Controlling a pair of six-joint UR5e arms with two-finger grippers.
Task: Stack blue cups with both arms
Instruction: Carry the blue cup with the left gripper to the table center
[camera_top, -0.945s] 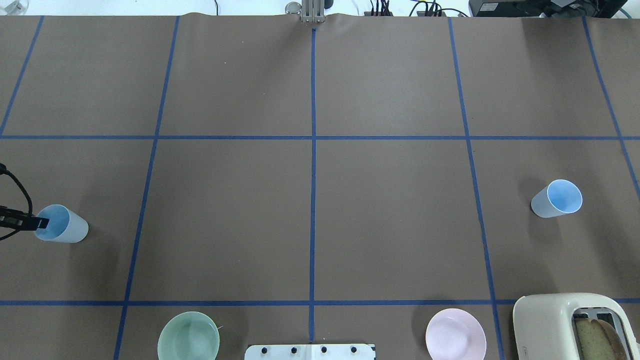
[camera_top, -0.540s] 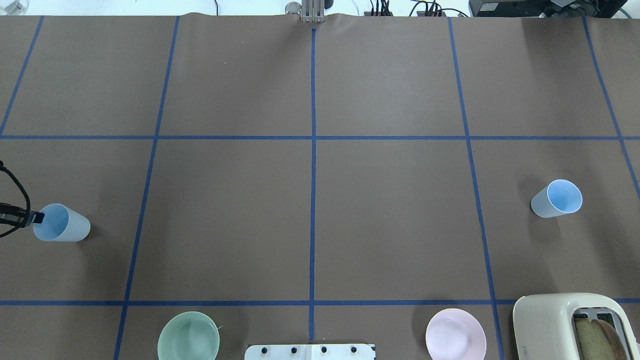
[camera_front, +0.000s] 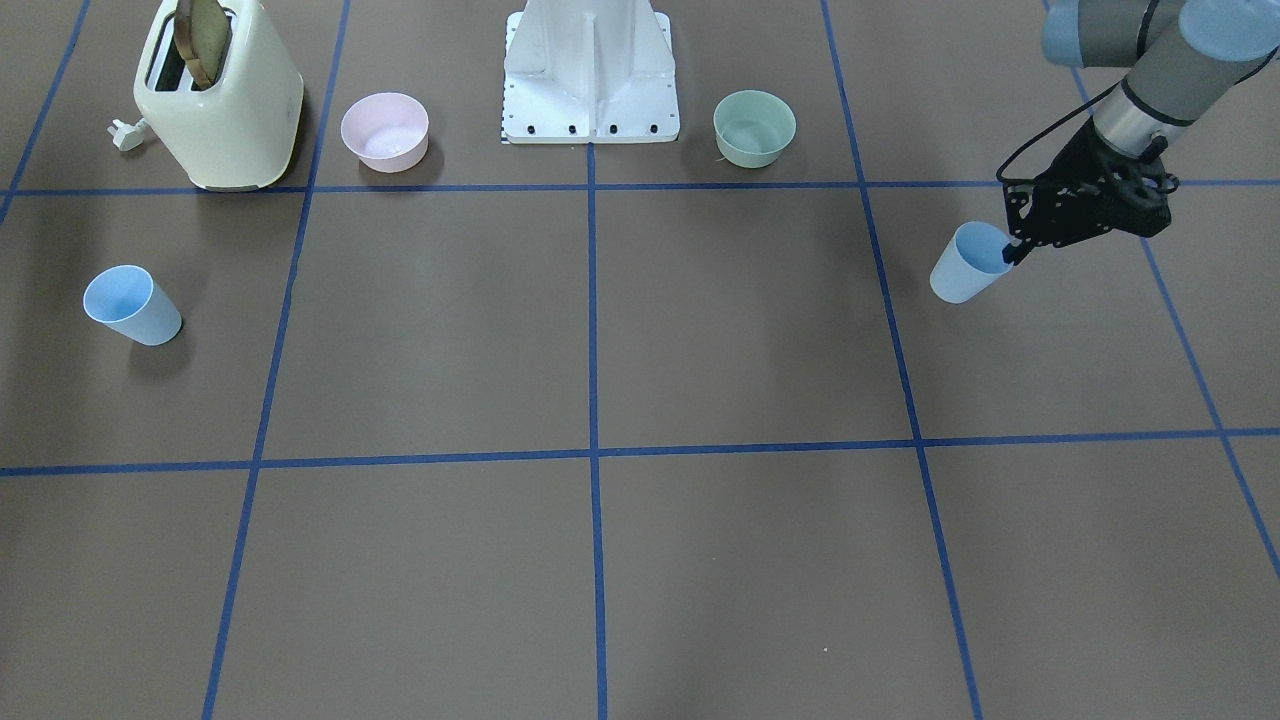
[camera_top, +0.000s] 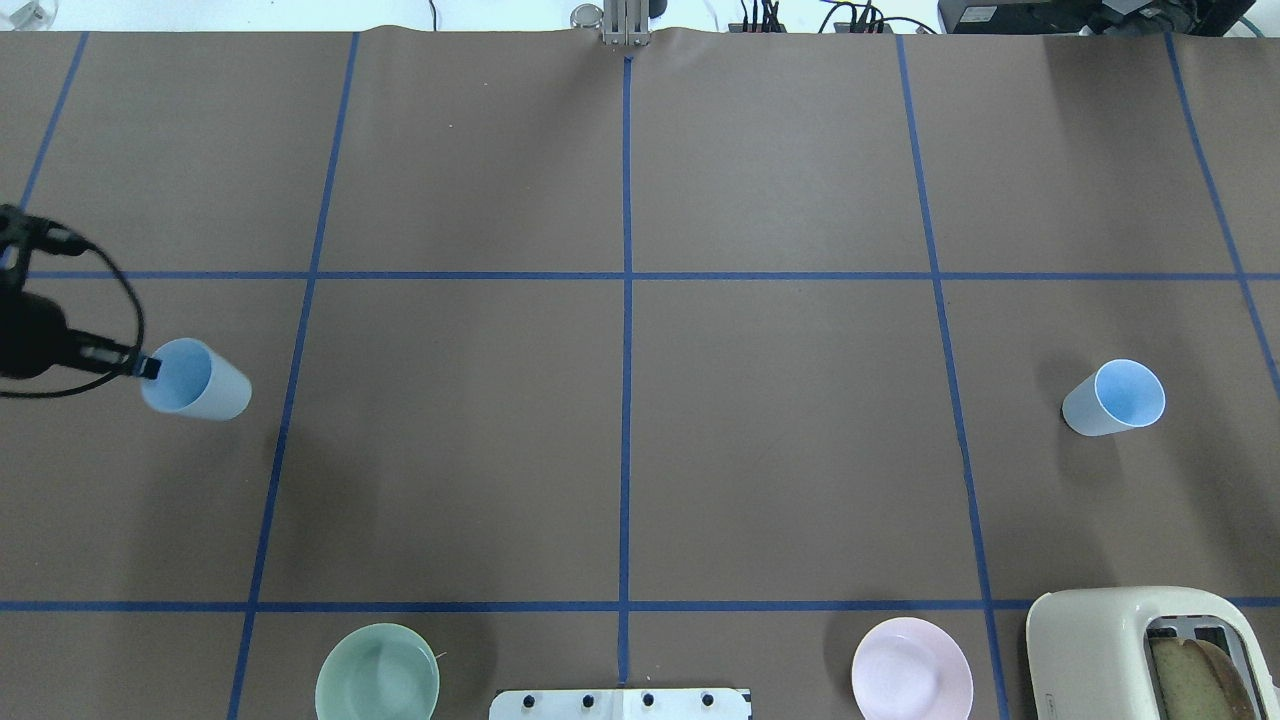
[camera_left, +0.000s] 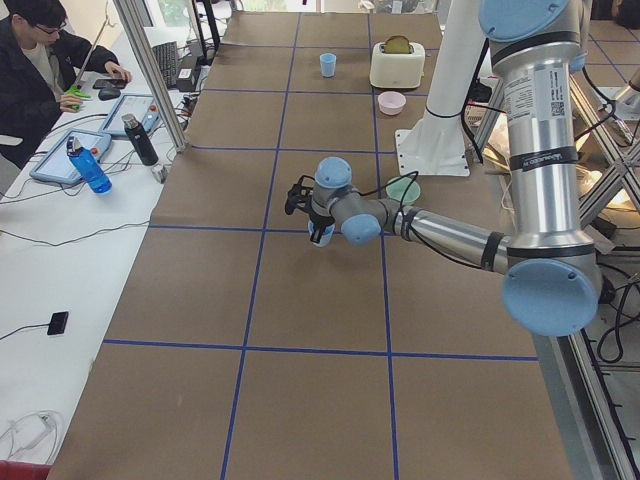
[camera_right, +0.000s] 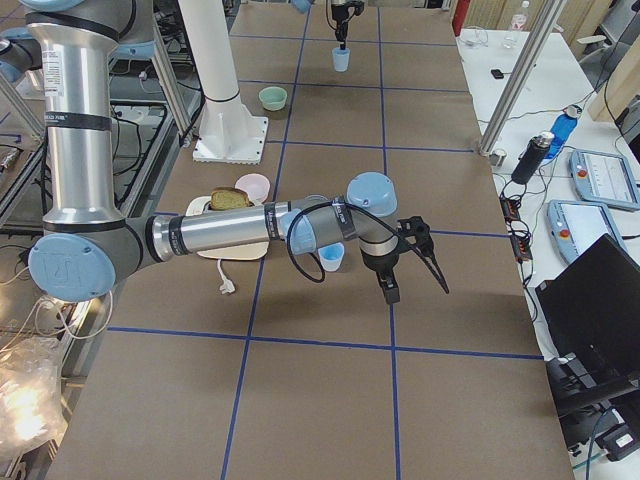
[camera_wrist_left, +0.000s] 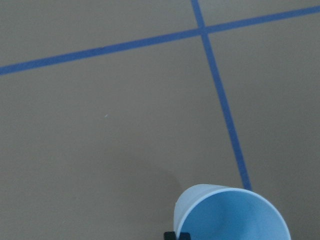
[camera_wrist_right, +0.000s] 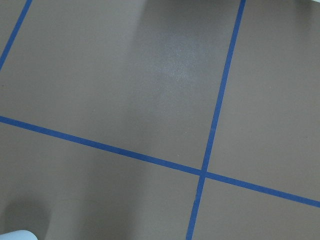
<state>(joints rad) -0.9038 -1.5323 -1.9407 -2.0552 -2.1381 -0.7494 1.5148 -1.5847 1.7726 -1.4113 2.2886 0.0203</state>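
My left gripper (camera_top: 148, 368) is shut on the rim of one pale-blue cup (camera_top: 197, 381), with one finger inside the rim. It holds the cup about upright at the table's left side. This cup also shows in the front view (camera_front: 968, 264), with the gripper (camera_front: 1014, 251) beside it, and in the left wrist view (camera_wrist_left: 232, 216). The other blue cup (camera_top: 1112, 398) stands alone on the right side and also shows in the front view (camera_front: 131, 305). My right gripper (camera_right: 419, 293) shows only in the right side view, near that cup (camera_right: 331, 257); I cannot tell whether it is open or shut.
A cream toaster (camera_top: 1125, 650) holding bread sits at the near right corner. A pink bowl (camera_top: 911, 682) and a green bowl (camera_top: 377, 685) flank the white base pedestal (camera_front: 590, 70). An operator (camera_left: 40, 70) sits at the side desk.
My left gripper has carried its blue cup away from the robot and toward the table's middle. The right cup, the bowls and the toaster have not moved.
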